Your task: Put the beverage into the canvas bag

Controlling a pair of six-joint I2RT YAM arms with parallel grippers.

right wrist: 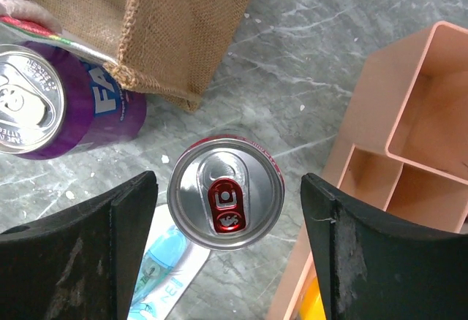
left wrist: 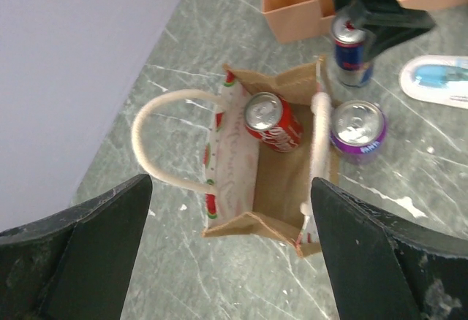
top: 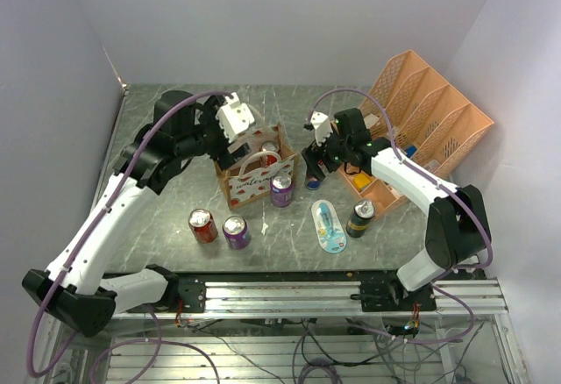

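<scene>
The tan canvas bag (top: 254, 174) with watermelon prints stands open at mid-table, with a red can (top: 269, 150) inside it. In the left wrist view the bag (left wrist: 238, 166) and that red can (left wrist: 272, 121) show from above. My left gripper (left wrist: 230, 261) is open and empty, hovering over the bag (top: 235, 125). A blue and silver can (top: 313, 182) stands just right of the bag. My right gripper (top: 316, 163) is open right above it. In the right wrist view its silver top with a red tab (right wrist: 225, 191) lies between my fingers (right wrist: 95, 247), apart from both.
A purple can (top: 281, 189) stands against the bag's front right corner. A red can (top: 202, 224) and another purple can (top: 235, 231) stand front left. A dark can (top: 360, 217) and a white and blue packet (top: 330, 226) lie front right. The orange mesh organizer (top: 429, 121) stands at the right.
</scene>
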